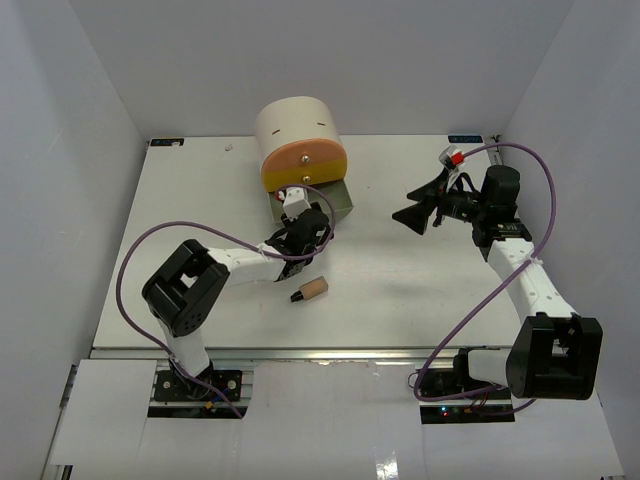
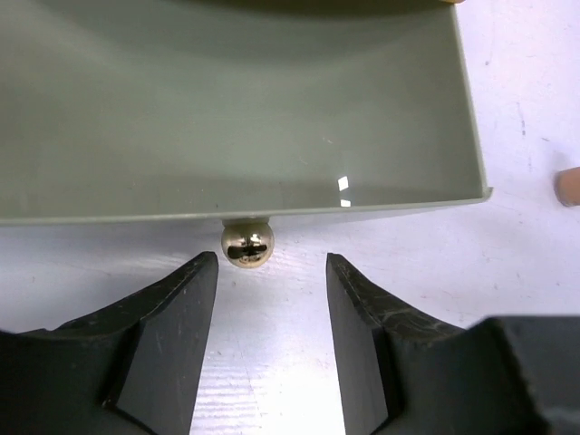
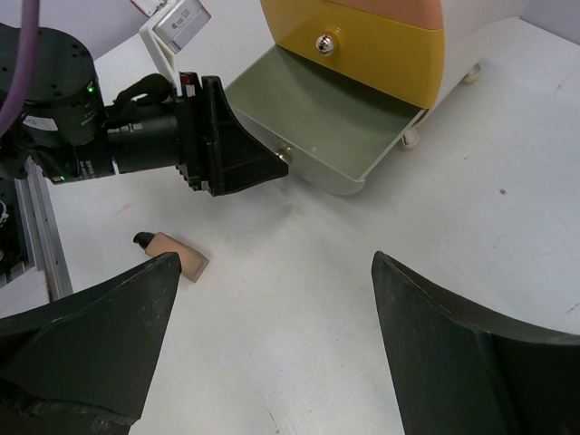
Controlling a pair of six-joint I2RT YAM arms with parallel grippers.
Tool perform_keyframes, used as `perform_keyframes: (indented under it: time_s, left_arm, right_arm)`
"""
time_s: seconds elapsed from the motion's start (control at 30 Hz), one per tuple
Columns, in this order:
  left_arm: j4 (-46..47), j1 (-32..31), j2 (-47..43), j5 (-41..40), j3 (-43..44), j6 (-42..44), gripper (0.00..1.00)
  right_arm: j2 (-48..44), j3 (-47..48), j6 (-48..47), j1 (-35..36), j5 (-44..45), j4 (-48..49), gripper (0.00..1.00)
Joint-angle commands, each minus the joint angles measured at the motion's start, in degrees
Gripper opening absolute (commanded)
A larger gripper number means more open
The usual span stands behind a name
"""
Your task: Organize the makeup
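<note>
Left gripper (image 2: 272,263): standing open, knob (image 2: 246,245) lying free just ahead.
Right gripper (image 3: 276,263): hanging wide, empty.
Care: backing straight out, sparing the drawer (image 2: 272,136).

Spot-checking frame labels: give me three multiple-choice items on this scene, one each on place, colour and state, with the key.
1. Where does the tan bottle lie?
A) in the grey drawer
B) on the table, outside the drawer
C) between the right jaws

2. Which colour of drawer stands pulled out?
A) orange
B) yellow
C) grey

3. How do the left jaws stand?
A) shut on the knob
B) open, with the knob just ahead of the gap, not clamped
C) shut on the bottle

Key:
1 B, the bottle lies on its side on bare tabletop.
2 C, only the grey drawer juts out, and it is empty.
3 B, the left wrist view shows the jaws apart with the knob beyond their tips.
</note>
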Motion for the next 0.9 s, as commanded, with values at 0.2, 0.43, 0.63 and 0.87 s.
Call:
perform_keyframes:
  time_s: [0.2, 0.43, 0.63, 0.87]
  left_arm:
    - [0.5, -0.3, -9.8, 5.1, -3.2, 2.3, 0.69]
    - [-1.3, -0.3, -16.4, 12.5, -4.4, 10.3, 0.75]
    - [-5.7, -0.3, -22.8, 20.3, -6.1, 19.0, 0.85]
    - [-13.7, -0.3, -26.9, 25.7, -6.4, 25.8, 0.92]
  right_arm:
    - [1.0, -0.1, -1.6, -1.8, 0.4, 0.8, 0.93]
    - [1.3, -0.3, -2.0, -1.9, 0.3, 0.8, 0.92]
    - [1.2, -0.3, -2.5, -2.0, 0.0, 0.9, 0.92]
    - [1.3, -0.5, -2.8, -2.0, -0.2, 1.1, 0.93]
